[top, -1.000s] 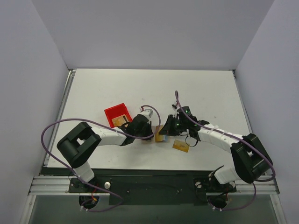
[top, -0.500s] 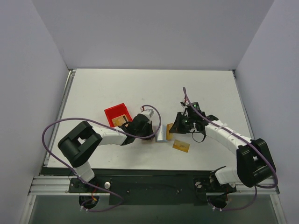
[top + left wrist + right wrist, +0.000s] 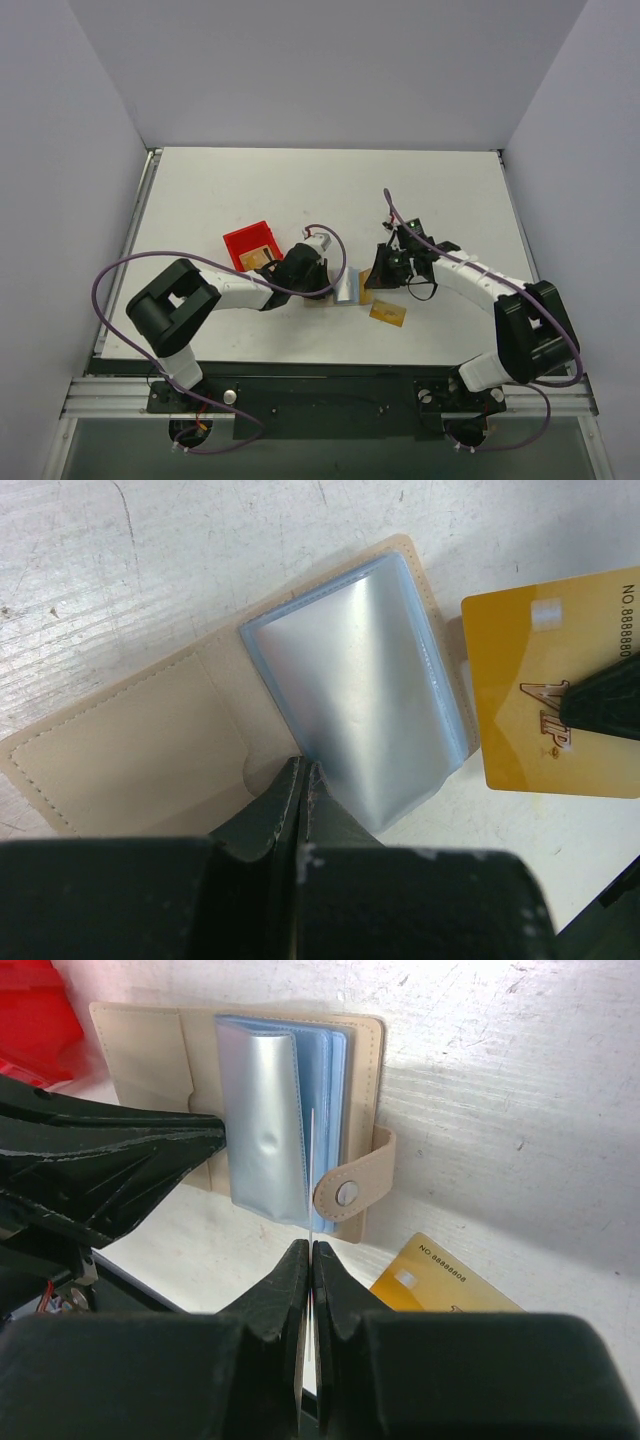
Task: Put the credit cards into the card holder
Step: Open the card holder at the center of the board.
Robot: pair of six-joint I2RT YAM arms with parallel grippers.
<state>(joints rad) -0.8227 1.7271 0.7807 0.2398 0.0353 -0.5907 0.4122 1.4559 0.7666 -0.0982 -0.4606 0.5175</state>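
The left arm and right arm reach inward, bent low, wrists close together; the left claw has its fingers pressed together. The right claw pinches a credit card edge-on.

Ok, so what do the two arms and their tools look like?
The left arm and right arm have white links, bulky black joints and looping purple cables. The left tool and right tool are matte black, tapering to narrow tips.
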